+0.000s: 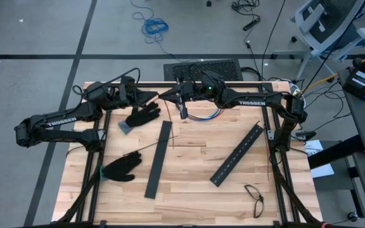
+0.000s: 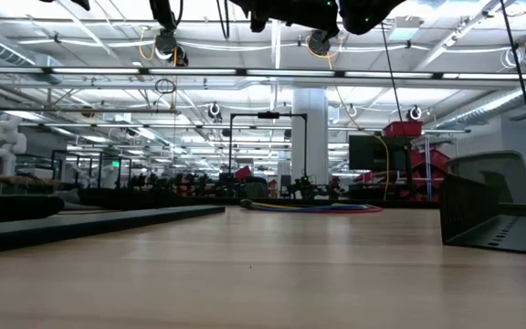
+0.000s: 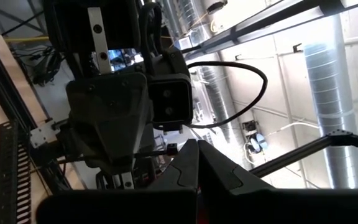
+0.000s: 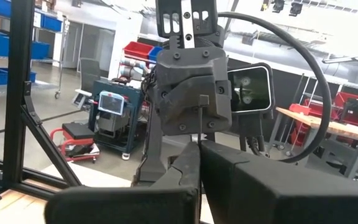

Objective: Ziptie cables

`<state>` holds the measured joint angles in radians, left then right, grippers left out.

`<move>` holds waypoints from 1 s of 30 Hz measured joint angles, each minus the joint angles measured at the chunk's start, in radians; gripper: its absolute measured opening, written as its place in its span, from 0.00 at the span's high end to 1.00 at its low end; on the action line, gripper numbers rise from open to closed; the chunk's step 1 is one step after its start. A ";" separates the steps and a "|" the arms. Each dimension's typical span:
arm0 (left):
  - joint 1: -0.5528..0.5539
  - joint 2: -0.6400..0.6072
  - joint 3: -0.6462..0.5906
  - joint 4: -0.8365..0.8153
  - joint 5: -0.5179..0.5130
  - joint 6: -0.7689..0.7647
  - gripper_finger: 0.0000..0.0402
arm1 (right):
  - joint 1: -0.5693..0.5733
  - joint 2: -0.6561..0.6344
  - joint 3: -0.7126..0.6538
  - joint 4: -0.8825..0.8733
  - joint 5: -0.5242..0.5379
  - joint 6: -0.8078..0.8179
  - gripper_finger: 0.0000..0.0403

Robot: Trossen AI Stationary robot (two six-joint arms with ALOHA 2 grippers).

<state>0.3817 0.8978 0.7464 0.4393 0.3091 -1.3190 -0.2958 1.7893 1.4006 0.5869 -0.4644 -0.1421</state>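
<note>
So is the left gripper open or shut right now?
Shut: in the left wrist view the left gripper has its two dark fingers meeting with no gap.

— Where are the cables [image 1: 203, 116]?

— I see them as a loose curved bundle of red, blue and white wires lying flat at the far edge of the worktop [image 1: 195, 171], near its middle.

— And the ziptie [image 1: 151, 147]?

— One thin dark strip, lying slanted on the wood, left of centre.
</note>
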 joint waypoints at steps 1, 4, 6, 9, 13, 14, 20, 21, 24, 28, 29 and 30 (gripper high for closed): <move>0.000 0.000 0.000 0.000 -0.003 0.000 0.98 | 0.000 0.000 0.000 0.000 0.000 0.000 1.00; 0.000 0.000 0.000 0.002 -0.004 0.000 0.98 | 0.000 0.000 0.000 0.000 -0.001 0.000 1.00; 0.000 -0.002 0.000 0.019 -0.001 0.022 0.98 | 0.000 0.000 0.000 0.000 -0.001 0.004 1.00; 0.000 -0.032 0.000 0.012 0.020 0.150 0.98 | -0.003 0.000 0.000 0.004 0.024 0.003 1.00; 0.001 -0.108 0.000 -0.147 0.031 0.351 0.98 | -0.026 0.000 0.000 0.049 0.073 0.053 1.00; 0.001 -0.134 0.000 -0.211 0.031 0.422 0.98 | -0.034 0.000 0.000 0.067 0.074 0.074 1.00; -0.042 -0.224 0.000 -0.499 -0.007 0.979 0.98 | -0.075 0.001 0.059 0.136 0.123 0.346 1.00; -0.050 -0.224 0.001 -0.505 -0.028 1.071 0.98 | -0.077 0.001 0.079 0.135 0.141 0.390 1.00; -0.076 -0.208 0.001 -0.495 -0.055 1.355 0.98 | -0.076 0.001 0.138 0.119 0.194 0.525 1.00; -0.112 -0.168 0.001 -0.521 -0.056 1.719 0.98 | -0.075 0.000 0.203 -0.005 0.237 0.710 1.00; -0.125 -0.157 0.001 -0.532 -0.057 1.809 0.98 | -0.076 0.000 0.212 -0.049 0.256 0.747 1.00; -0.138 -0.145 0.001 -0.550 -0.060 1.903 0.98 | -0.077 0.000 0.213 -0.086 0.275 0.771 1.00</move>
<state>0.2433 0.7530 0.7475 -0.1110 0.2494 0.5839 -0.3726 1.7897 1.6138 0.5013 -0.1890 0.6290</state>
